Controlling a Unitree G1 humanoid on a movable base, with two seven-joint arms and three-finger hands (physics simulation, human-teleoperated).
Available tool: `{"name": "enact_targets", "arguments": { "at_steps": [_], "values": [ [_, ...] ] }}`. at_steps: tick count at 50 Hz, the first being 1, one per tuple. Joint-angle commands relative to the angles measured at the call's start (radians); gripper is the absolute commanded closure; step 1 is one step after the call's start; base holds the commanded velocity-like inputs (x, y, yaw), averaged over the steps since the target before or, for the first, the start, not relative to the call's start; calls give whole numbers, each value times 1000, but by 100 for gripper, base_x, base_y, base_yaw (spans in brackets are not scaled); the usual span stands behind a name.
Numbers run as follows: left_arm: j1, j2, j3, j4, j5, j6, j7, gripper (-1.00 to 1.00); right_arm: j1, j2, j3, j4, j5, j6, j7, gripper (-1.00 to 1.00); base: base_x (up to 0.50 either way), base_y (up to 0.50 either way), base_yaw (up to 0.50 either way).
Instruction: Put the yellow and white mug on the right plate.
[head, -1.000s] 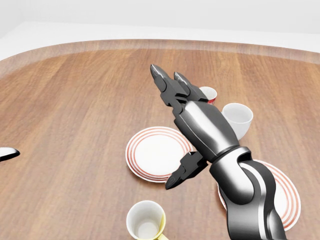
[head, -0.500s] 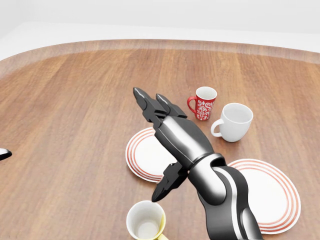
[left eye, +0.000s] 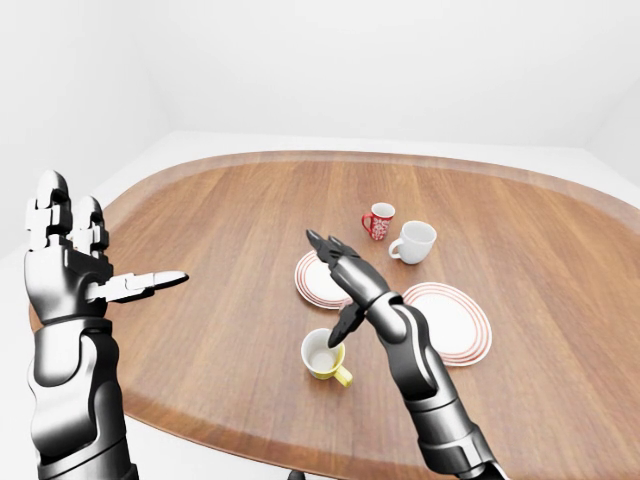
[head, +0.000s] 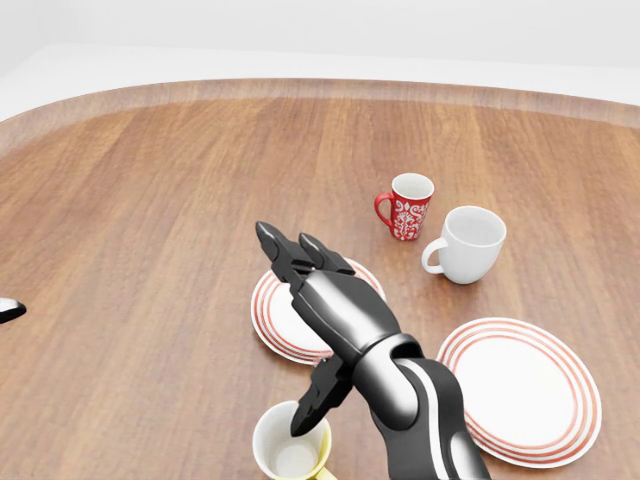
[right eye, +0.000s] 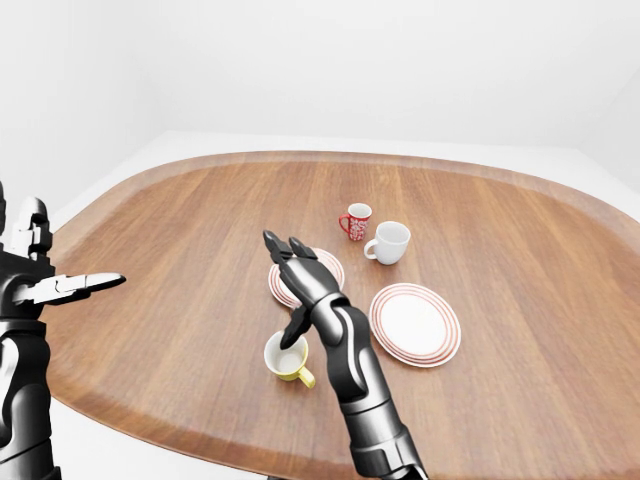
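Observation:
The yellow and white mug (head: 292, 446) stands upright at the bottom edge of the head view, its handle to the lower right. The right plate (head: 525, 390), white with red rings, lies bare to its right. My right hand (head: 316, 334) is open above the left plate (head: 275, 318). Its fingers stretch up and left, and its thumb (head: 306, 412) points down at the mug's rim; whether it touches I cannot tell. My left hand (left eye: 105, 250) is open and holds nothing, raised off the table's left edge.
A red patterned mug (head: 410, 207) and a plain white mug (head: 470, 243) stand above the right plate. The round wooden table (left eye: 220, 230) ends close below the yellow mug. My left thumb tip (head: 8, 310) shows at the head view's left edge.
My right hand has drawn back down and left, from in front of the red mug to over the left plate, bringing its thumb down to the yellow mug's rim. Mugs and plates have not moved.

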Motion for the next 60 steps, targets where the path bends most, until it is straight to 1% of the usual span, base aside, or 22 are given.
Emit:
{"name": "enact_targets", "arguments": {
  "at_steps": [1,3,5,9,11,14,21,24,35,37,39,45,50,57,60],
  "values": [
    [1,-1,0,-4,1,0,-2,-100,14,7,12,80,3,0,-30,-100,0,0,0],
    [3,-2,0,-5,2,0,-2,-100,13,5,11,92,3,-7,-35,-100,0,0,0],
    [1,-2,-1,-2,3,0,-2,-100,19,7,13,83,-2,0,-28,-100,0,0,0],
    [1,-2,0,-4,2,0,-2,-100,22,6,16,92,-7,-5,-31,-100,0,0,0],
    [1,-2,0,-2,2,0,-2,-100,25,5,18,97,-11,-9,-33,-100,0,0,0],
    [2,-2,0,-4,2,0,-2,-100,21,1,15,135,-13,-28,-52,-100,0,0,0],
    [5,-4,1,-7,3,0,-4,-100,27,-1,13,173,-19,-48,-73,-100,0,0,0],
    [6,-6,0,-7,4,0,-4,-100,32,0,15,169,-24,-46,-71,-100,0,0,0],
    [-1,-2,-2,0,4,0,-3,-100,29,-1,14,223,-31,-64,-97,-100,0,0,0],
    [0,-2,-2,-3,4,0,-3,-100,32,0,15,218,-33,-62,-94,-100,0,0,0],
    [0,-3,-3,1,5,0,-4,-100,31,0,16,239,-33,-72,-108,-100,0,0,0],
    [2,-3,-2,-3,4,0,-4,-100,39,3,21,245,-38,-77,-113,-100,0,0,0],
    [4,-5,-2,-2,5,0,-5,-100,23,0,13,277,-33,-87,-124,-100,0,0,0],
    [3,-5,-3,-3,6,0,-7,-100,-4,0,3,361,-23,-113,-156,-100,0,0,0],
    [2,-4,-3,-2,7,0,-6,-100,0,2,5,363,-24,-112,-153,-100,0,0,0]
  ]
}}
